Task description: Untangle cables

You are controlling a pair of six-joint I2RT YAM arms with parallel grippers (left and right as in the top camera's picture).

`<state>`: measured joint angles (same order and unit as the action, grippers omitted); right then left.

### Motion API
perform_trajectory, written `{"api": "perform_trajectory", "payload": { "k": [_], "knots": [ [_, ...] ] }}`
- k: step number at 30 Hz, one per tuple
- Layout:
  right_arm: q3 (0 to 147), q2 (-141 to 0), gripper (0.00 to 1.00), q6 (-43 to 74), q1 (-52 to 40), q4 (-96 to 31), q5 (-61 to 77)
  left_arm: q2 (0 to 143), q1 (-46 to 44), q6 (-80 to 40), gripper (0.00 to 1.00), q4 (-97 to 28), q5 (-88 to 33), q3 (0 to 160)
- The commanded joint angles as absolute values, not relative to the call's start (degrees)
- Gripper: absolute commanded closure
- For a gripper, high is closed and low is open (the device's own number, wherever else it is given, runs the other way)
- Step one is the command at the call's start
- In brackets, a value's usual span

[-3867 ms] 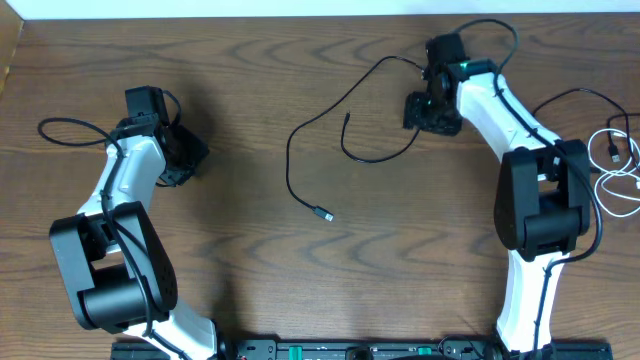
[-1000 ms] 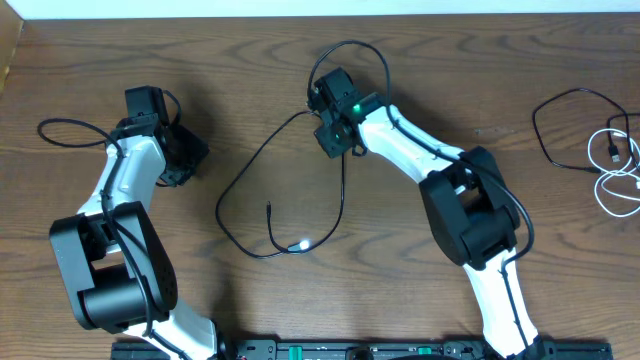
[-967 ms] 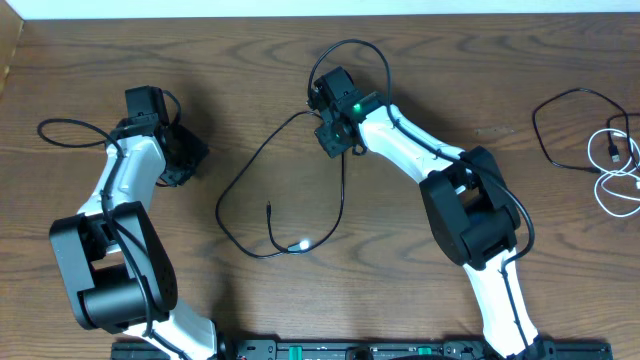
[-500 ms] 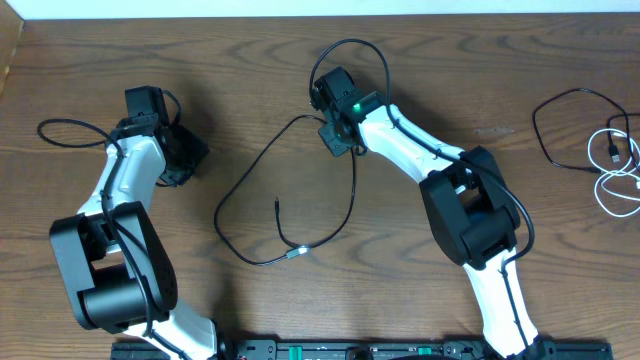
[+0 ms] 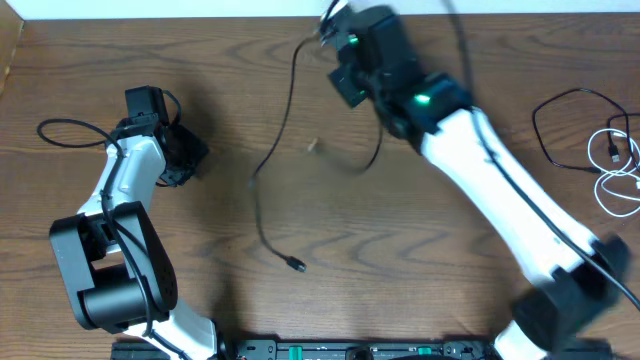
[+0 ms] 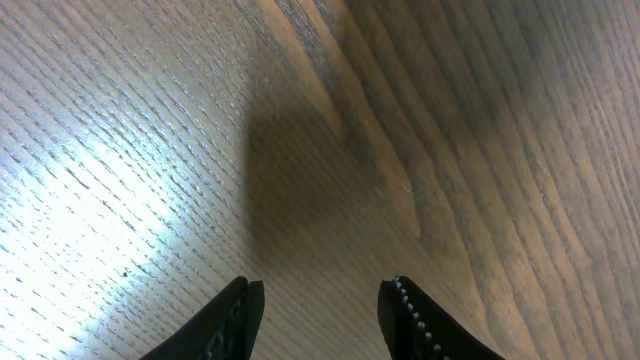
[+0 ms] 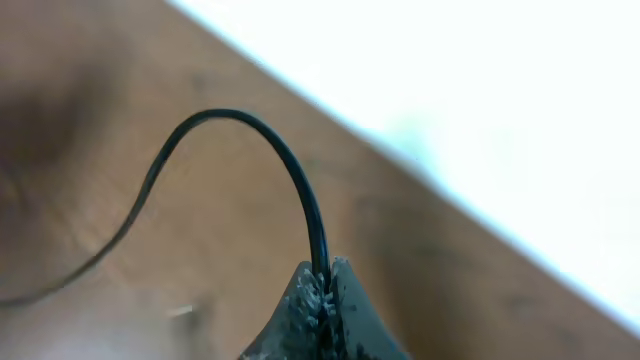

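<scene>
Task progress: the black cable [image 5: 290, 95] sits well apart from the white cable [image 5: 612, 170], with no crossing between them that I can see. By my read the separating is mostly done.
Black cable place: far left of the white cable, about mid counter [image 5: 90, 60]. One stretch rises to the right pincer and the rest trails down over the wood. One plug [image 5: 297, 265] lies flat at the near end. The other plug [image 5: 312, 147] is blurred and looks to be off the surface, but I can't be sure.
White cable place: right edge of the counter, bunched in small loops and partly cut off by the frame.
Other cord: a thin black loop [image 5: 545, 110] lies just left of the white cable. It's too small to tell whether it touches or crosses it.
Left to do (judgement): lay the black cable down flat rather than doubled. The white cable's loops are not yet opened, and the black loop beside it needs a check.
Right pincer [image 7: 322, 290]: clenched, grasping the black cable. The wrist view shows the cord pinched between the tips and arching up and away. It is lifted, far left of the white cable, by the counter's far edge.
Left pincer [image 6: 322, 305]: partway released, with nothing between the jaws and touching nothing. It is over bare wood, the thing farthest left of the white cable.
Risk (judgement): the hanging slack could drop back over itself when let go.
</scene>
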<state>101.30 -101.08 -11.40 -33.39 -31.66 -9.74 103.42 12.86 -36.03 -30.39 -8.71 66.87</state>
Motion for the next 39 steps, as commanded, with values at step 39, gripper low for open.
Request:
{"api": "perform_trajectory", "payload": {
  "k": [39],
  "knots": [
    [101.5,-83.9,0.99,15.9,-2.9,-46.7,-44.8,103.8,12.8,-36.3,0.57,-30.6,-8.6,66.5]
  ]
}}
